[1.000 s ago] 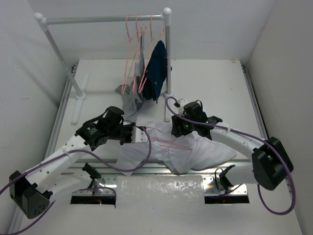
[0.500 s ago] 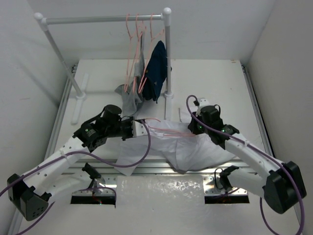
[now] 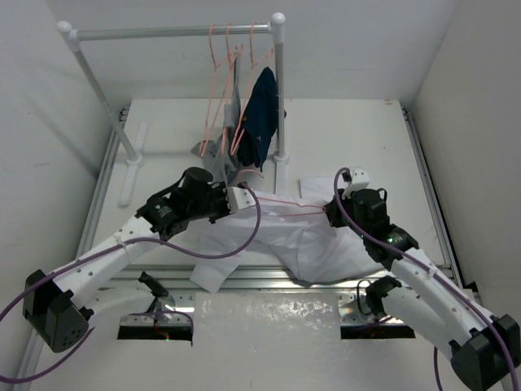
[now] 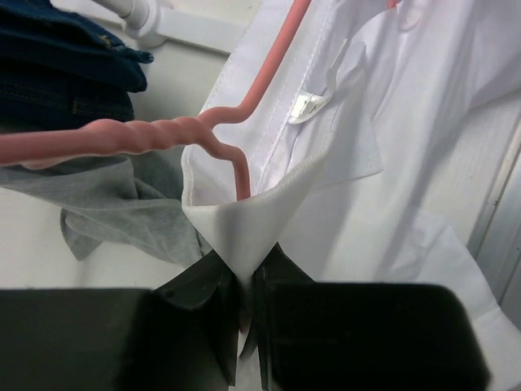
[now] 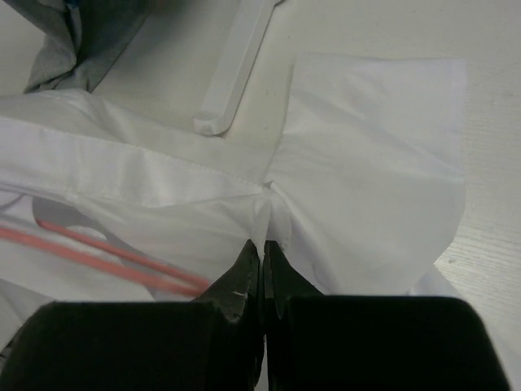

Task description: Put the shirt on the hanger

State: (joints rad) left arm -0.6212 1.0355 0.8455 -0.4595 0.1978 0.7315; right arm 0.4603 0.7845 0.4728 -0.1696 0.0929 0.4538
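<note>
My left gripper (image 4: 247, 269) is clamped on a pointed fold of the shirt (image 4: 391, 122) at its collar edge. The hanger (image 4: 146, 134) has its twisted neck just above that fold, and one wire drops behind the cloth toward my jaws; I cannot tell whether the wire is pinched too. My right gripper (image 5: 262, 252) is closed on a small ridge of cloth near a seam, with two pink wires of the hanger showing under the shirt just to its left.

From above, the shirt (image 3: 326, 244) lies spread on the table (image 3: 350, 138) between my left gripper (image 3: 240, 195) and my right gripper (image 3: 334, 210), and the hanger (image 3: 285, 204) runs between them along its upper edge.

I judge the task as well begun but not done. The hanger is partly inside the neck opening, and the cloth is drawn out on both sides. What is left, as I read it, is to settle both shoulders over the wire arms and free the hook at the collar. Most of the shirt rests on the table.

A grey garment (image 3: 213, 159) and a navy garment (image 3: 262, 114) hang from the rail (image 3: 171, 32) behind.

I can read no writing anywhere. A small white tab (image 4: 305, 104) inside the collar bears small dark print, and I see no brand mark.
</note>
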